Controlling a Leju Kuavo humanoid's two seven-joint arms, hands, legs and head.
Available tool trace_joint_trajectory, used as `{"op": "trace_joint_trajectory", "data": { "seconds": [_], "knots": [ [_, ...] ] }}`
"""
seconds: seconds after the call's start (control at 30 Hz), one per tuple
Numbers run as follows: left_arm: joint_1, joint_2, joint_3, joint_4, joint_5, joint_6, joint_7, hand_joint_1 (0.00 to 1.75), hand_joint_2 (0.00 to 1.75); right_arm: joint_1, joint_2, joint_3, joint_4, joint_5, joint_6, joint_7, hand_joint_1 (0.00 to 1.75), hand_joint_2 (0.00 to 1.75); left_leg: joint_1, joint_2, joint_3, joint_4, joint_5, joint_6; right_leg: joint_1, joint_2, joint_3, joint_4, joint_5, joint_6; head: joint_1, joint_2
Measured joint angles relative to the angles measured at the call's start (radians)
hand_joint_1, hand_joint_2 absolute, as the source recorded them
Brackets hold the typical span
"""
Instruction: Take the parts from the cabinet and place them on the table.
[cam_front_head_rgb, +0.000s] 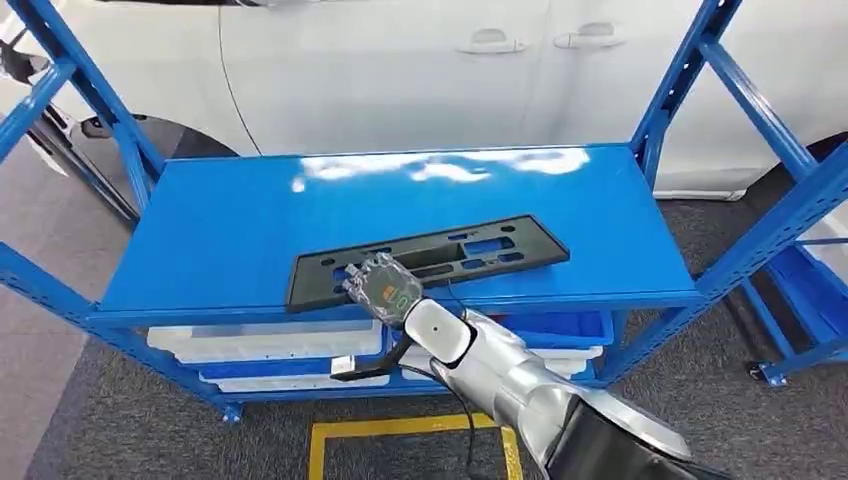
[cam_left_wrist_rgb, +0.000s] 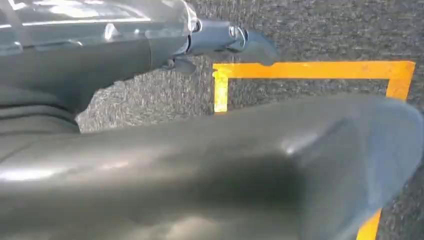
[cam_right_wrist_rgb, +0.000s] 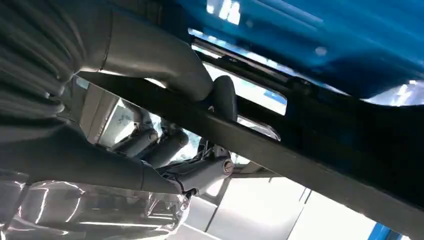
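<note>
The right hand (cam_front_head_rgb: 383, 287) grips the near edge of the black panel (cam_front_head_rgb: 440, 255), which lies flat on the blue shelf (cam_front_head_rgb: 250, 215). Lift level and clear the edge before withdrawing; the long panel may tip.

White car (cam_front_head_rgb: 400, 70), grey carpet (cam_front_head_rgb: 130, 440), yellow floor tape (cam_front_head_rgb: 400, 428), perhaps square.

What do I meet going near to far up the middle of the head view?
Yellow floor marking → right hand gripping the black panel's near edge → black panel → bare blue shelf top → white car.
</note>
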Motion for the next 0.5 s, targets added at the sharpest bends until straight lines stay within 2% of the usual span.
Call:
{"op": "trace_joint_trajectory", "data": {
  "seconds": [0.03, 0.07, 0.1, 0.13, 0.2, 0.23, 0.27, 0.33, 0.4, 0.43, 0.5],
  "knots": [
    [0.001, 0.0, 0.0, 0.0, 0.0, -0.001, 0.0, 0.0, 0.0, 0.002, 0.0, 0.0, 0.002, 0.0, -0.005, 0.002, 1.75, 1.75, 0.002, 0.0, -0.028, 0.058, -0.021, -0.004, 0.0, 0.0, -0.001, 0.001, 0.0, 0.0, 0.0, 0.0],
    [0.003, 0.0, 0.0, 0.0, 0.0, -0.002, -0.001, 0.0, 0.0, 0.004, 0.0, 0.0, 0.003, 0.001, -0.011, 0.006, 1.75, 1.75, 0.005, 0.0, -0.044, 0.093, -0.023, -0.008, 0.0, 0.0, -0.002, 0.001, 0.0, 0.0, 0.0, 0.0],
    [0.003, 0.0, 0.0, 0.0, 0.0, -0.002, -0.001, 0.0, 0.0, 0.004, 0.0, 0.0, 0.004, 0.002, -0.014, 0.01, 1.75, 1.75, 0.009, 0.0, -0.031, 0.069, 0.001, -0.01, -0.001, 0.0, -0.001, 0.002, -0.001, 0.002, 0.0, 0.0],
    [0.003, 0.001, 0.0, 0.0, -0.002, -0.005, -0.001, 0.0, 0.0, 0.004, 0.0, 0.0, 0.005, 0.002, -0.014, 0.012, 1.75, 1.75, 0.012, 0.001, 0.004, 0.003, 0.042, -0.012, -0.002, 0.0, 0.001, 0.003, -0.002, 0.004, 0.0, 0.0],
    [0.0, 0.002, 0.0, 0.0, -0.01, -0.01, -0.007, 0.0, 0.0, 0.003, 0.0, -0.002, 0.004, 0.001, -0.02, 0.012, 1.75, 1.75, 0.017, 0.002, 0.096, -0.17, 0.121, -0.013, -0.005, 0.002, 0.005, 0.009, -0.008, 0.014, 0.0, 0.0],
    [-0.002, 0.002, -0.002, 0.0, -0.019, -0.013, -0.017, 0.0, 0.0, 0.002, 0.0, -0.003, 0.004, 0.0, -0.026, 0.012, 1.75, 1.75, 0.011, 0.001, 0.114, -0.206, 0.103, -0.011, 0.002, 0.004, 0.002, 0.014, -0.012, 0.022, 0.0, 0.0],
    [-0.004, 0.002, -0.004, 0.0, -0.025, -0.014, -0.036, 0.0, 1.75, 0.002, -0.001, -0.005, 0.004, -0.002, -0.031, 0.012, 1.75, 1.75, 0.009, -0.001, 0.114, -0.209, 0.105, 0.006, 0.003, 0.006, -0.002, 0.015, -0.009, 0.028, 0.0, 0.0],
    [-0.002, 0.002, -0.012, 0.0, -0.033, -0.014, -0.072, 0.0, 1.75, 0.003, -0.002, -0.011, 0.004, -0.005, -0.042, 0.011, 1.75, 1.75, 0.007, -0.001, 0.109, -0.208, 0.106, 0.015, 0.002, 0.006, -0.003, 0.011, -0.005, 0.038, 0.0, 0.0],
    [-0.004, 0.002, -0.021, 0.0, -0.039, -0.014, -0.08, 0.0, 1.75, 0.002, -0.004, -0.022, 0.002, -0.014, -0.053, 0.007, 1.75, 1.75, 0.011, 0.001, 0.112, -0.218, 0.114, 0.032, -0.003, 0.006, -0.005, 0.021, -0.017, 0.05, 0.0, 0.0],
    [-0.004, 0.002, -0.024, 0.0, -0.041, -0.014, -0.082, 0.0, 1.75, 0.002, -0.005, -0.026, 0.002, -0.018, -0.058, 0.005, 1.75, 1.75, 0.01, 0.001, 0.111, -0.218, 0.115, 0.036, -0.004, 0.004, -0.02, 0.056, -0.043, 0.053, 0.0, 0.0],
    [-0.006, 0.003, -0.027, 0.0, -0.042, 0.0, -0.086, 0.0, 1.75, 0.005, -0.008, -0.033, -0.002, -0.022, -0.07, 0.003, 1.75, 1.75, 0.007, 0.003, 0.107, -0.218, 0.116, 0.043, -0.004, 0.005, -0.097, 0.216, -0.124, 0.057, 0.0, 0.0]
  ]
}}
